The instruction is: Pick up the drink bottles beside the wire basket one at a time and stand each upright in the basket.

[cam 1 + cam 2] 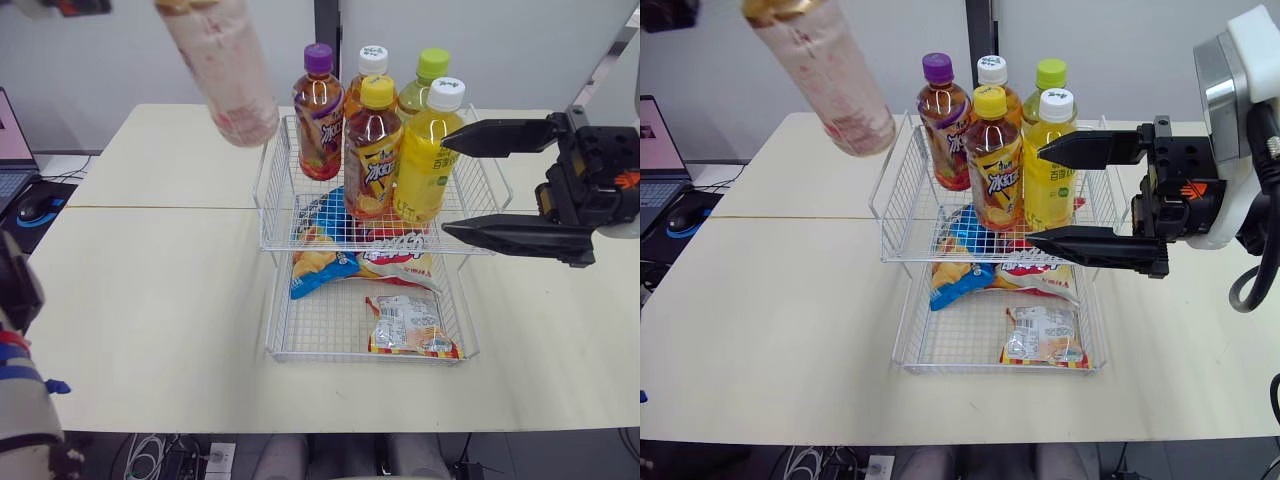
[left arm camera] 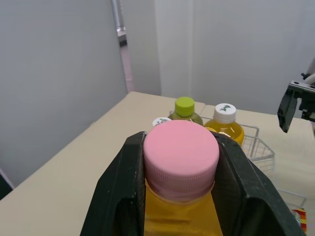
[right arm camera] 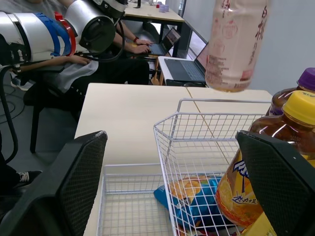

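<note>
1. Nearest: the wire basket (image 1: 270,345), two tiers, on the table (image 1: 150,290). Its bottom tier holds a snack packet (image 1: 408,325) and chip bags (image 1: 330,262), no bottles.

2. Upper tier (image 1: 262,205): five bottles standing upright. In the front row are the yellow-capped bottle (image 1: 373,150) and the white-capped yellow bottle (image 1: 428,155). The purple-capped bottle (image 1: 318,115) stands at the left. At the back are a second white-capped bottle (image 1: 372,60) and the green-capped bottle (image 1: 432,65).

3. Right gripper (image 1: 450,188): fingers spread wide, empty, just beside the basket's right side at upper-tier height.

4. Left gripper (image 2: 181,147): clamped on the neck of the pink-capped bottle (image 1: 225,70), a finger on each side just under the cap. The bottle hangs in the air, tilted, over the table left of the basket's far-left corner.

5. Step in hand, as I judge it: carrying this bottle to the basket. I see no other bottles on the table.

6. Next move: bring it over the open wire at the upper tier's front left, level it upright, lower it clear of the purple cap, and only then let go.
</note>
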`<state>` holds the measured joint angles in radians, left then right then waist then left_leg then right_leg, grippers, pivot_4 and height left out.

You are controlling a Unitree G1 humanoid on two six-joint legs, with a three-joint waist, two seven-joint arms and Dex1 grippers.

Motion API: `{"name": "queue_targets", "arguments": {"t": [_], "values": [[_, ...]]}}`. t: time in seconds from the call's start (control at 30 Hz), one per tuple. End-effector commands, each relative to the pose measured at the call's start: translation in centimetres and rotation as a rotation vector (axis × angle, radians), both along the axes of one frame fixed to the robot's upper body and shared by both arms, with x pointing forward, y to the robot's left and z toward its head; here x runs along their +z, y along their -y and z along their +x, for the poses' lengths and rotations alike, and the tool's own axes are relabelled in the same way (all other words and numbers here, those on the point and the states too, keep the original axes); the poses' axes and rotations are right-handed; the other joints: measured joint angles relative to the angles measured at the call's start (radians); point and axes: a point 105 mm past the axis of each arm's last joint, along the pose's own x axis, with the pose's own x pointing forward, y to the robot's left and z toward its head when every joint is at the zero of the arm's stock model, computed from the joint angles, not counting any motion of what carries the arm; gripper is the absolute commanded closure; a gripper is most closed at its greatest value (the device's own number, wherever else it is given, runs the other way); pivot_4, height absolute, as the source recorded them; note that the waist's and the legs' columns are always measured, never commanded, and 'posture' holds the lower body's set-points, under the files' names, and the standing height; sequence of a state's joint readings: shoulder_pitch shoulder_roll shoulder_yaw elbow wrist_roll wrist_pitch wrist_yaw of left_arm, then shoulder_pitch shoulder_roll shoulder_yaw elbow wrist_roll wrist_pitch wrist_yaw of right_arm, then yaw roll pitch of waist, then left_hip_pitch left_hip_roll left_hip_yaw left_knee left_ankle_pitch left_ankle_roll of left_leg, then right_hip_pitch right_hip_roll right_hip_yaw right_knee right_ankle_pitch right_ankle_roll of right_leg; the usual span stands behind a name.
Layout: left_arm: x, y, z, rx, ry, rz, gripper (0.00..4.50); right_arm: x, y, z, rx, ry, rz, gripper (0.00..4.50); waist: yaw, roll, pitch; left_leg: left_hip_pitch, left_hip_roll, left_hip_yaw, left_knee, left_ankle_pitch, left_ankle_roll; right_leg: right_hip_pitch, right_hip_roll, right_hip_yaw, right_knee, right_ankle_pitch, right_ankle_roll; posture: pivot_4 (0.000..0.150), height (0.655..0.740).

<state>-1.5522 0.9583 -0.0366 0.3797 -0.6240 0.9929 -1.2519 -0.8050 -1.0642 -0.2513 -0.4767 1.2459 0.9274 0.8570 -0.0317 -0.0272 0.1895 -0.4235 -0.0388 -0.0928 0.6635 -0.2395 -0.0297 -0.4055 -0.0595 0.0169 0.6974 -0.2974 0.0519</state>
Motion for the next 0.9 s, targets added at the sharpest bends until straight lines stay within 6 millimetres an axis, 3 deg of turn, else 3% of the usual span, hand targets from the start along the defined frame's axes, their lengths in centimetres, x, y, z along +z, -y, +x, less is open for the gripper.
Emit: {"name": "queue_targets", "arguments": {"t": [0.03, 0.17, 0.57, 0.9], "values": [[2.0, 0.9, -1.0, -0.060, 0.101, -0.020, 3.15, 1.0, 0.3, -0.5, -0.023, 0.055, 0.014, 0.00, 0.000, 0.000, 0.000, 0.000, 0.000, 0.000, 0.000, 0.000, 0.000, 0.000, 0.000, 0.000, 0.000, 0.000, 0.000, 0.150, 0.7400], [1.4, 2.0, -0.3, -0.107, 0.099, -0.009, 3.15, 1.1, 0.5, -0.6, -0.042, 0.061, 0.012, 0.00, -0.007, 0.000, 0.000, -0.001, 0.000, 0.000, 0.000, 0.000, 0.000, -0.002, 0.000, 0.000, 0.000, 0.000, 0.000, 0.150, 0.7400], [-1.5, 2.2, 1.6, -0.143, 0.045, 0.067, 3.15, 2.0, 1.3, -0.8, -0.119, 0.097, 0.013, 0.00, -0.009, 0.000, 0.000, -0.002, 0.000, 0.000, 0.000, 0.000, 0.000, -0.002, 0.000, 0.000, 0.000, 0.000, 0.000, 0.150, 0.7400], [-5.3, 4.8, 3.1, -0.174, -0.002, 0.126, 3.15, 2.3, 1.7, -0.6, -0.137, 0.117, 0.015, 0.00, -0.006, 0.000, 0.000, -0.002, 0.000, 0.000, 0.000, 0.000, 0.000, -0.001, 0.000, 0.000, 0.000, 0.000, 0.000, 0.150, 0.7400]]}}
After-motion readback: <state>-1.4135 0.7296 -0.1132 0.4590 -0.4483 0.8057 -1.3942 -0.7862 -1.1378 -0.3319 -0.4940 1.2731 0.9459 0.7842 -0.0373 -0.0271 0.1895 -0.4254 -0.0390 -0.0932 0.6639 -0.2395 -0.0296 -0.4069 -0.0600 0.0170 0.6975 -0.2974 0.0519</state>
